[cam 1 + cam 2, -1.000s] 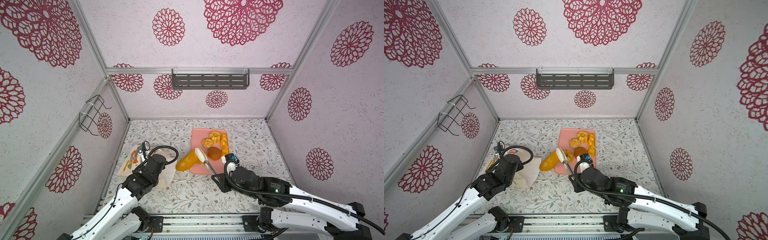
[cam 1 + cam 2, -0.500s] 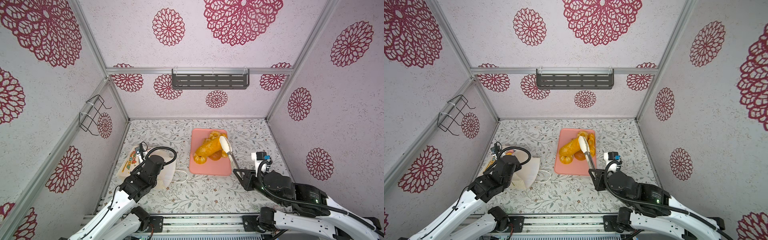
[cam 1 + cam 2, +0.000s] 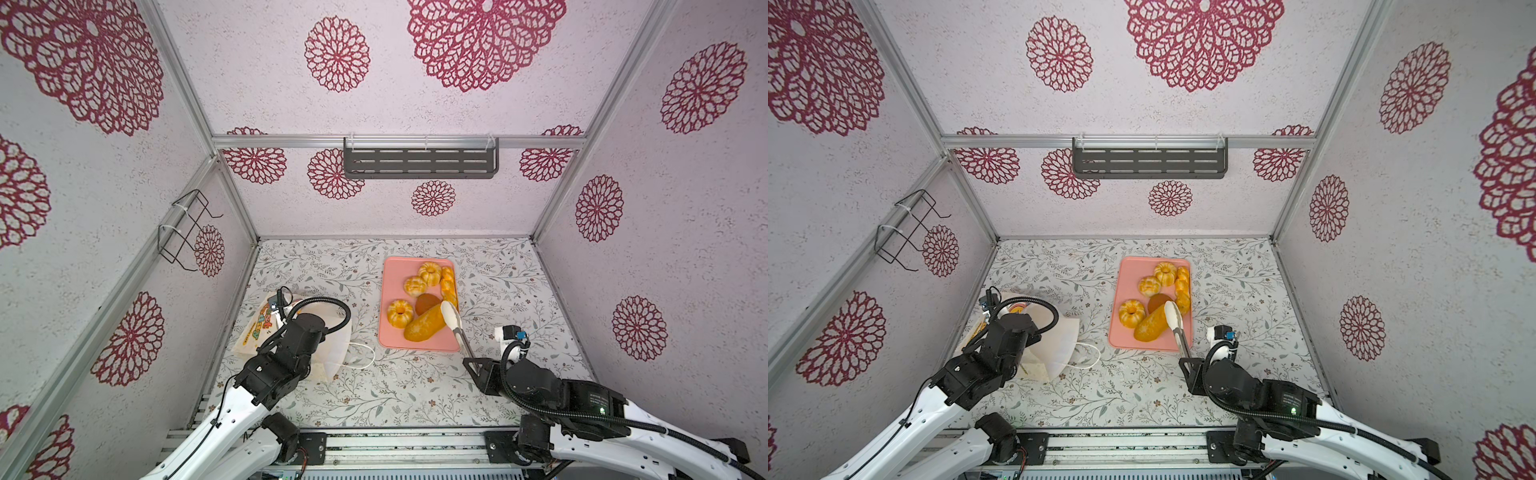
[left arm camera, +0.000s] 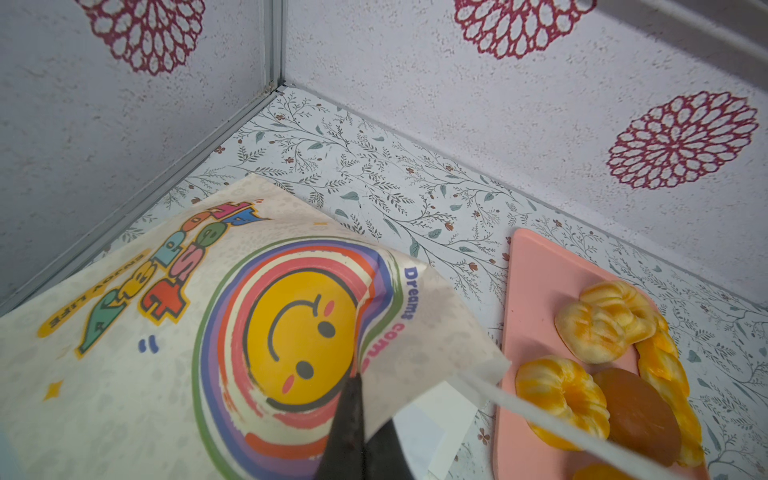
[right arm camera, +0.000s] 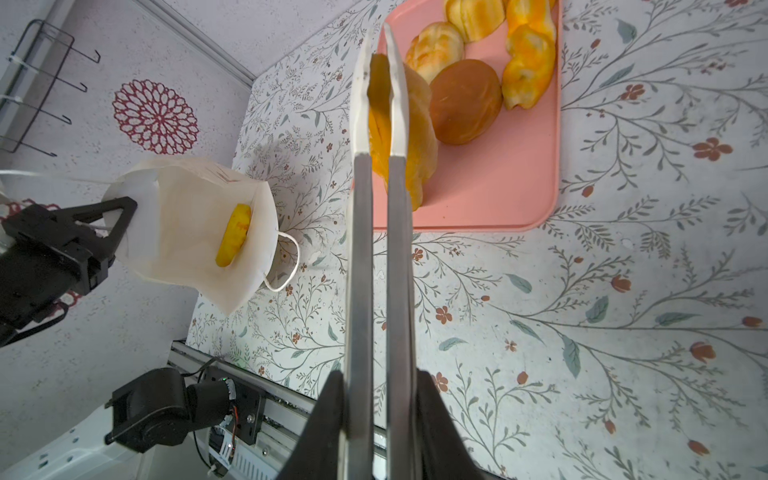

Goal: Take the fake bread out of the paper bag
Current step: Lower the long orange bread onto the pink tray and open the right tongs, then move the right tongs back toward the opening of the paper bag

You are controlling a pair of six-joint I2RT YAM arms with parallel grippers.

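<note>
Both top views hang high overhead, looking down on the whole table (image 3: 374,395), tray (image 3: 392,286) (image 3: 1129,282) central. Left wrist camera sits close over the bag (image 4: 124,374), tray alongside. Right wrist camera peers along the tongs (image 5: 359,249) onto that same tray, bag beside it.

bare tabletop (image 3: 368,291) between bag (image 3: 337,353) and tray (image 3: 392,274)

Fake bread (image 3: 422,324) lies on the tray (image 3: 392,274), right of the paper bag (image 3: 336,349).

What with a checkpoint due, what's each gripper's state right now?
Left gripper: shut on the paper bag.
Right gripper: shut on the tongs, whose tips straddle the long loaf.
</note>
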